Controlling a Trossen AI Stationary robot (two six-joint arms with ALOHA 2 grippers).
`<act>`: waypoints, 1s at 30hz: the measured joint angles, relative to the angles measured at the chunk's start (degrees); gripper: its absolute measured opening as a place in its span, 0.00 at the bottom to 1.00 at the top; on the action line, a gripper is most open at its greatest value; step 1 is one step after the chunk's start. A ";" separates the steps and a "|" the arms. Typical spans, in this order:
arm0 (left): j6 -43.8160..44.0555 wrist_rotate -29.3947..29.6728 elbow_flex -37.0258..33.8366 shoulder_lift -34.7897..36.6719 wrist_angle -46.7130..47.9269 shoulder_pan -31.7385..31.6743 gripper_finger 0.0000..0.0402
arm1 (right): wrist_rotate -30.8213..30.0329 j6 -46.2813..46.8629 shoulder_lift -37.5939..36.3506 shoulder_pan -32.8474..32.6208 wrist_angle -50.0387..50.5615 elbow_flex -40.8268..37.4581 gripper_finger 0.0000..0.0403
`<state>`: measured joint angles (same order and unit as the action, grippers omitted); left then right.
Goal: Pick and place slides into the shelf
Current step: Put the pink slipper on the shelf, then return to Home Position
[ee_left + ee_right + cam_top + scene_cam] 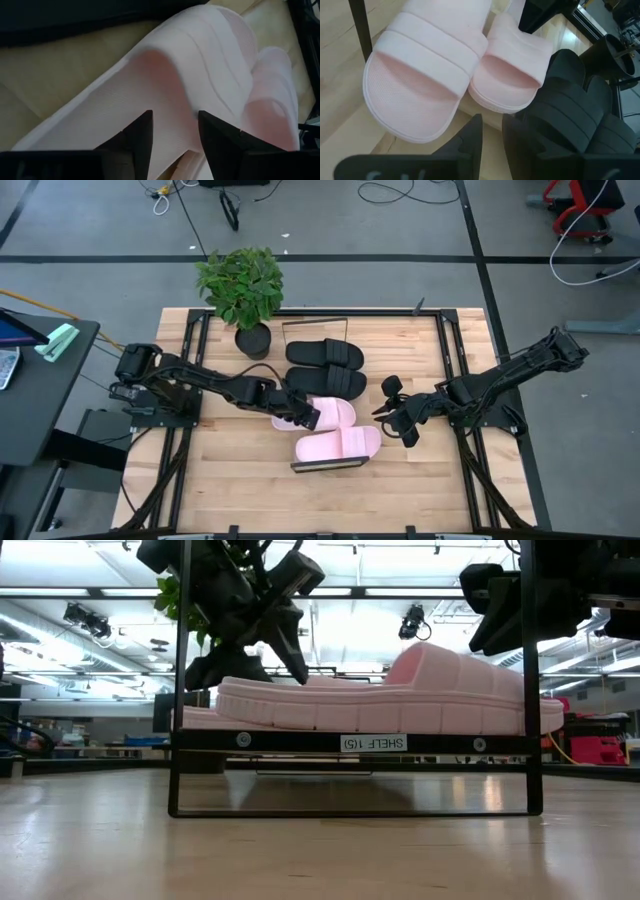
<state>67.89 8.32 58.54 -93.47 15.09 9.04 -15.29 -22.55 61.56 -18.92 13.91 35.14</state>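
Observation:
Two pale pink slides lie side by side on the shelf (325, 468), a black-framed rack whose near end bar fills the low view (350, 742). The nearer pink slide (340, 445) (415, 85) rests flat on the board. The farther pink slide (330, 412) (165, 75) has my left gripper (303, 415) (175, 135) over its middle, by the strap. Two black slides (323, 353) (327, 382) lie farther back on the shelf. My right gripper (385, 405) (492, 130) hovers open just right of the pink slides, holding nothing. My left gripper is part open above the farther pink slide, holding nothing. It comes slanting down from the table's left. The slide lies level on the shelf board beside the other pink one.
A potted plant (242, 285) stands at the table's far left, close to the shelf's far end. The black slides (570, 115) sit right beside the pink ones. Bare wooden table lies near the shelf's near end and to either side under the arms.

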 joint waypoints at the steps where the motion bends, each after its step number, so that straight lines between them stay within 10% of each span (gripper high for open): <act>1: -0.02 0.05 0.00 0.05 0.01 0.13 0.40 | -0.02 0.00 0.00 0.00 0.00 0.00 0.20; 9: -2.21 4.90 -0.07 5.19 6.68 0.31 0.36 | 0.00 0.53 0.02 0.00 0.48 0.00 0.20; 23: -14.61 32.64 -0.07 14.53 10.05 12.10 0.33 | -0.02 2.13 0.02 0.02 1.06 0.00 0.20; 30: -26.55 40.00 -6.18 15.24 -6.81 16.38 0.28 | -0.04 2.12 0.02 0.04 0.79 0.00 0.20</act>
<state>41.35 48.32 52.36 -78.23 8.27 25.42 -15.33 -20.42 61.58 -18.87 14.70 35.14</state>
